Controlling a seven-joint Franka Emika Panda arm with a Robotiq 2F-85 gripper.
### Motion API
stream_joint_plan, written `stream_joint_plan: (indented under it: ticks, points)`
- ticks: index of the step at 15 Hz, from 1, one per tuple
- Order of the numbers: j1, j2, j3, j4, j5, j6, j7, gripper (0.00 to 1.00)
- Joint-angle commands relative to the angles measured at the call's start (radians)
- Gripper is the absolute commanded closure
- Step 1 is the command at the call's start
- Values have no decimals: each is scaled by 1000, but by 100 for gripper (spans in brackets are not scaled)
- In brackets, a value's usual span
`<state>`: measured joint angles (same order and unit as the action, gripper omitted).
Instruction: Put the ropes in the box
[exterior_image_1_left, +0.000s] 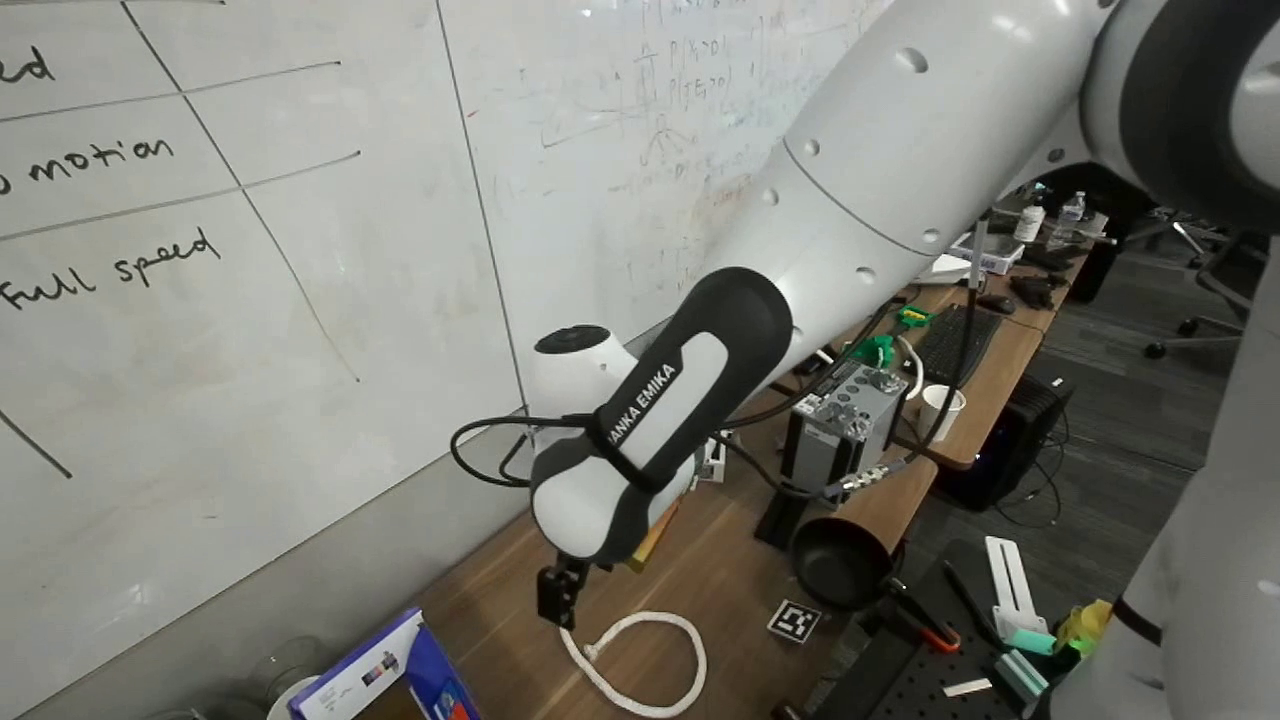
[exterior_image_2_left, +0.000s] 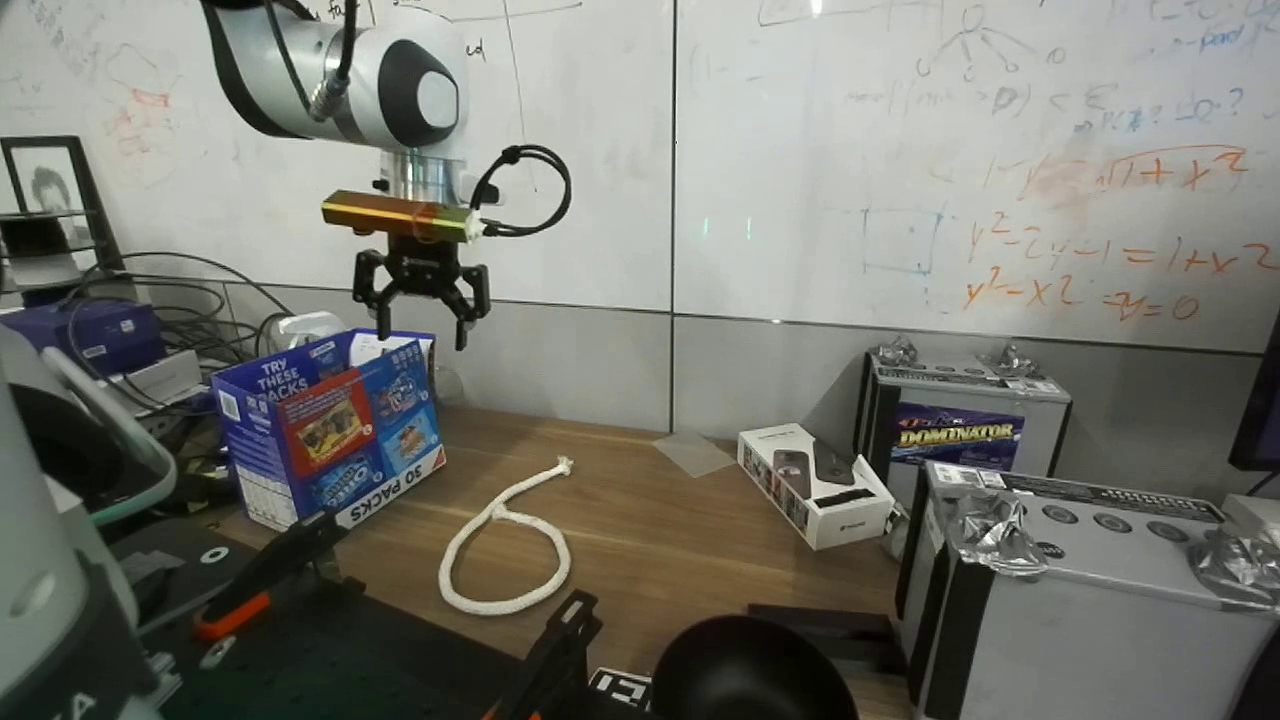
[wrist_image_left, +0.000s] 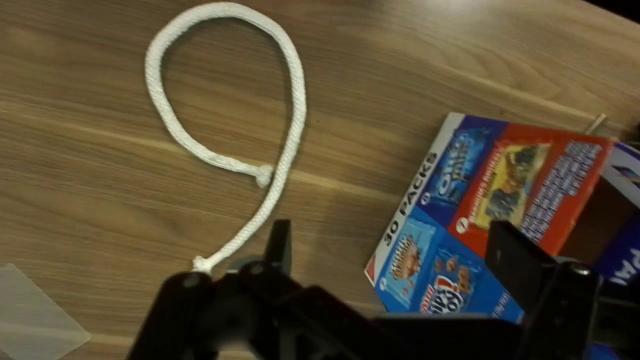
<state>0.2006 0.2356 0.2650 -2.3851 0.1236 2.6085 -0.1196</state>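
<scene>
A white rope (exterior_image_2_left: 497, 512) lies on the wooden table (exterior_image_2_left: 620, 520), left of centre in the lower half of an exterior view. It bends into a loop with a tail reaching up and to the right; in the wrist view it fills the upper left, one knotted end lying right by the strand. Apart from the rope, toward the left edge, a blue and red snack box (exterior_image_2_left: 340, 430) stands upright with its top unclosed. Its inside is mostly hidden, so I cannot fairly say what it holds.

The gripper (exterior_image_2_left: 422, 330) hangs pointing down in the upper left, well above the table, its fingers (exterior_image_2_left: 462, 335) spread apart and released; one fingertip overlaps the box's upper edge in the picture.

At middle right a white carton (exterior_image_2_left: 815, 490) lies on the table near two grey cases (exterior_image_2_left: 1110, 630) with crumpled foil on top. A black pan (exterior_image_2_left: 750, 670) is cut off by the bottom edge, a printed marker (exterior_image_2_left: 620, 688) near it. A whiteboard (exterior_image_2_left: 780, 180) with handwriting spans the top of the frame.
</scene>
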Motion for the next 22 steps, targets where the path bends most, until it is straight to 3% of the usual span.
stream_joint_plan:
  ticks: [1, 4, 7, 12, 17, 22]
  points:
    - [13, -12, -58, -92, -140, 106, 33, 0]
    - [25, 31, -121, -140, -221, 211, 154, 0]
    - [81, 99, -227, -168, -289, 320, 362, 0]
    - [194, 278, -351, -138, -218, 379, 559, 0]
    - [97, 443, -226, -88, -6, 396, 559, 0]
    - [7, 558, -135, -11, 126, 460, 547, 0]
